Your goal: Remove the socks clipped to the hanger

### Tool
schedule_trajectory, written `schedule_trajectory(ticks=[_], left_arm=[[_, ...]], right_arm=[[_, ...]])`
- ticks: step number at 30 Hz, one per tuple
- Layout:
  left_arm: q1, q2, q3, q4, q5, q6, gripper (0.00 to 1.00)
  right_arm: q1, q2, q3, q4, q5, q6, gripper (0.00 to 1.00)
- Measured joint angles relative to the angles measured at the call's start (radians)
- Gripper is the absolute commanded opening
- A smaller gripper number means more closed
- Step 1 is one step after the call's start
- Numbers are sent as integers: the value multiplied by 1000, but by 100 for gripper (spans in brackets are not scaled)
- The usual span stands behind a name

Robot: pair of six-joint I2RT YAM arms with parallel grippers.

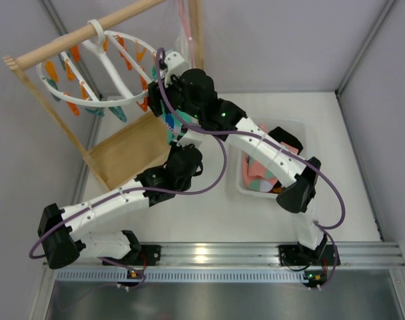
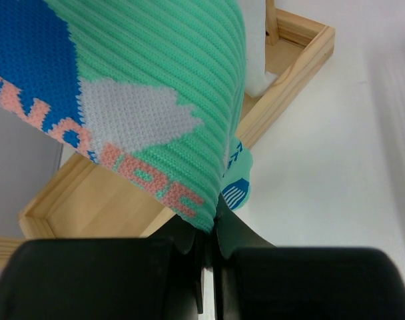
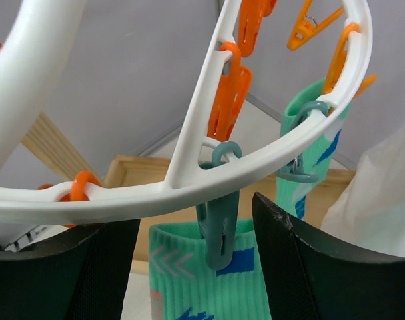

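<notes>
Mint sock (image 2: 156,80) pinched by left gripper (image 2: 208,248); right gripper (image 3: 196,267) gapes around teal clip (image 3: 219,227)

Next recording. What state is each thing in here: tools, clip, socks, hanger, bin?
Left tool: shut on a mint sock.
Right tool: open, straddling a teal clip.
Teal clip: closed on a sock cuff.
Hanger: hooked over the wooden rail.
Bin: holds loose socks.

High overhead top view, downward; both wrist views close on the mint sock (image 2: 156,67).
</notes>
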Motion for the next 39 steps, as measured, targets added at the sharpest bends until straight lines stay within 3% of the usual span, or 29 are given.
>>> schedule_trajectory(ticks=[4, 14, 21, 25, 27, 35, 36, 37, 38, 39], left_arm=[[0, -1, 0, -1, 1, 1, 0], [0, -1, 0, -7, 13, 18, 0], [0, -2, 0, -6, 29, 16, 0], [1, -12, -2, -7, 51, 8, 0], [0, -14, -5, -7, 62, 3, 0], [0, -30, -68, -5, 104, -58, 0], [0, -39, -78, -8, 107, -67, 0], [0, -55, -88, -9, 110, -81, 0], [0, -69, -90, -9, 119, -87, 0], [0, -87, -90, -12, 134, -93, 0]], right_arm=[[0, 6, -8, 19, 28, -12, 65], [6, 27, -6, 35, 116, -56, 53], [12, 31, -6, 56, 151, -67, 31], [13, 31, -6, 72, 166, -66, 4], [13, 31, -6, 79, 167, -65, 0], [13, 31, -6, 80, 134, -58, 0], [13, 31, -6, 79, 126, -56, 9], [13, 31, -6, 79, 116, -55, 9], [13, 31, -8, 80, 110, -53, 33], [13, 31, -11, 82, 103, -47, 36]])
